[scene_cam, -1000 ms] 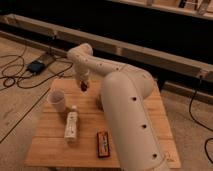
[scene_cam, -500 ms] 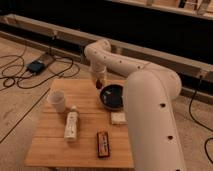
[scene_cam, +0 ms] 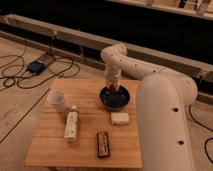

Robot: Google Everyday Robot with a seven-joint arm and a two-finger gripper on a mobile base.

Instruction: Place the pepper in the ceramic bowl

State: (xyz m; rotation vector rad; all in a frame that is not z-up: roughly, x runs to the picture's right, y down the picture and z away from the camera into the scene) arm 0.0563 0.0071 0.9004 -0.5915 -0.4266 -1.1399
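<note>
The ceramic bowl [scene_cam: 115, 98], dark and glossy, sits on the wooden table [scene_cam: 50, 145] right of centre. My gripper [scene_cam: 114, 86] points down directly over the bowl, just above its rim. It is opening to release the pepper [scene_cam: 114, 88], a small dark red-brown piece showing at the gripper's tip over the inside of the bowl. The large white arm comes in from the lower right and hides the table's right edge.
A translucent white cup [scene_cam: 56, 100] stands at the table's left. A white bottle [scene_cam: 71, 125] lies in front of it. An orange-and-black packet [scene_cam: 103, 144] lies near the front edge. A small white block [scene_cam: 119, 118] lies just in front of the bowl. Cables lie on the floor to the left.
My gripper has moved right with the pepper, from near the white cup to a spot above the bowl, and has stayed at about the same height. The view has not shifted, and the table sits the same.
</note>
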